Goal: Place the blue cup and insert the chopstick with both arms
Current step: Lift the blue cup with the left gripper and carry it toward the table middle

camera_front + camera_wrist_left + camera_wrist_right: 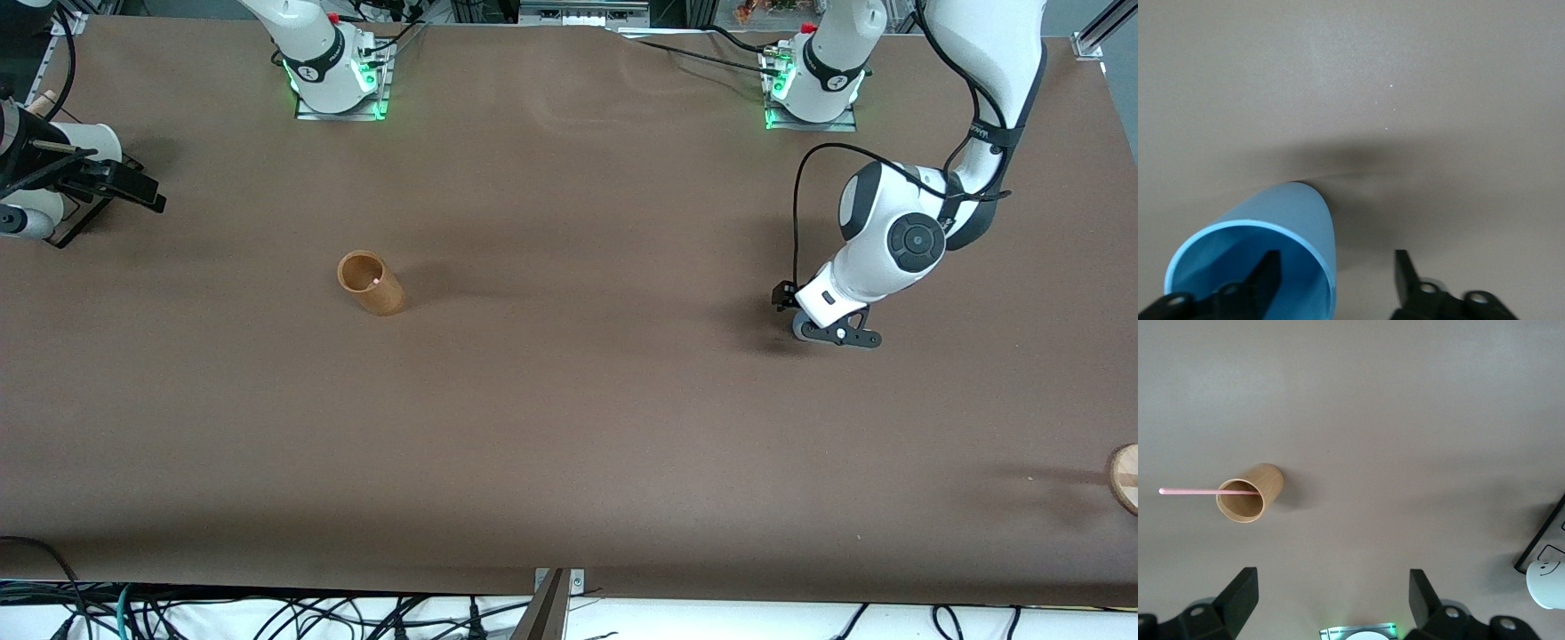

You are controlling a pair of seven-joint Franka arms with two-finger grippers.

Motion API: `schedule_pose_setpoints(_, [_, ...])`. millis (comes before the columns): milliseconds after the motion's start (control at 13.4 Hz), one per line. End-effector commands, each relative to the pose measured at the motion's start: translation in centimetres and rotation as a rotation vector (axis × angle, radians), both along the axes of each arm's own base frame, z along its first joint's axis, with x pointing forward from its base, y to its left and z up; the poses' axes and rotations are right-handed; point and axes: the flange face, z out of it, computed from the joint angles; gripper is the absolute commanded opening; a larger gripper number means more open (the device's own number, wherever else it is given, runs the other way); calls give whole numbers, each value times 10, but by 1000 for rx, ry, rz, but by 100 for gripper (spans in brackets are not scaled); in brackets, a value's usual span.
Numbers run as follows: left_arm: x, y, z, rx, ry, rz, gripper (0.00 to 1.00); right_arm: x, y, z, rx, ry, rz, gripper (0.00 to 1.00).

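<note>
The blue cup (pixel 1271 227) stands on the brown table under my left gripper (pixel 1335 273). The gripper is open, with one finger (pixel 1265 277) inside the cup, the other outside, and the cup's wall between them. In the front view the left hand (pixel 831 331) hides the cup. The chopstick (pixel 1198 491) is thin and pink; it leans out of the tan-brown holder (pixel 1248 497), and in the front view only its pink tip (pixel 377 281) shows in that holder (pixel 372 284). My right gripper (pixel 1331 597) is open and empty, held high toward the right arm's end (pixel 124 185).
A black rack edge (pixel 1540 540) with a white smiley mug (pixel 1546 583) sits at the right arm's end of the table. A round wooden piece (pixel 1125 476) lies at the left arm's end, nearer the front camera. The right arm's base (pixel 1358 632) glows green.
</note>
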Motion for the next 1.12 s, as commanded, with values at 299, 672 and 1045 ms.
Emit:
schedule_pose_setpoints(299, [-2, 5, 9, 6, -9, 95, 0, -1, -1, 5, 16, 1, 5, 100])
schedule_pose_setpoints(672, [26, -36, 59, -6, -13, 94, 0, -1, -1, 5, 16, 1, 7, 100])
schedule_pose_setpoints(1045, [35, -171, 94, -3, -17, 149, 0, -1, -1, 4, 16, 2, 5, 100])
